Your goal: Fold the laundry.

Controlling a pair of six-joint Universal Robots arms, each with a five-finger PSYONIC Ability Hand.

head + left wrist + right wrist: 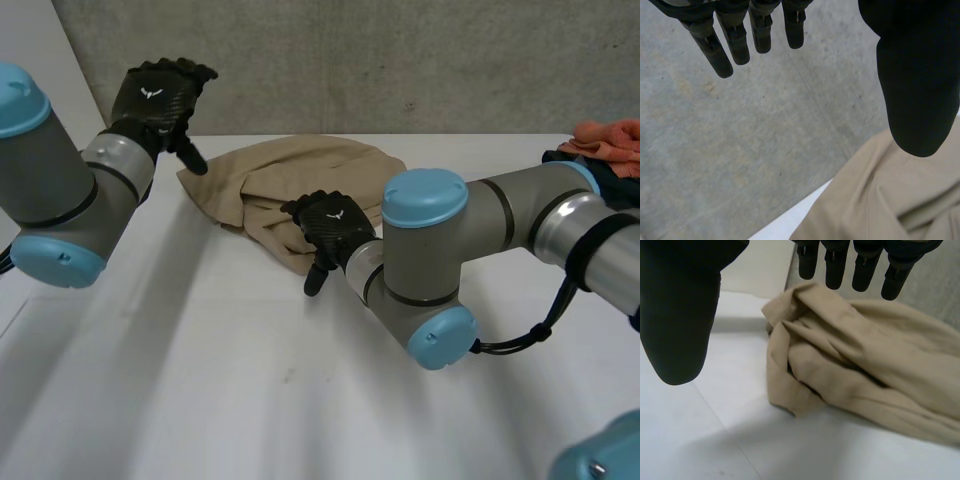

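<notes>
- Now the tan cloth lies crumpled on the white table.
- Left robot hand is open, up by one corner.
- Right robot hand is open, over its near edge.

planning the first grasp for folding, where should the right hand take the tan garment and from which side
Probably the loose corner of the tan garment, which juts onto the table near the open right hand. Come from the robot's side: that flap lies free, while the rest is bunched.
</notes>
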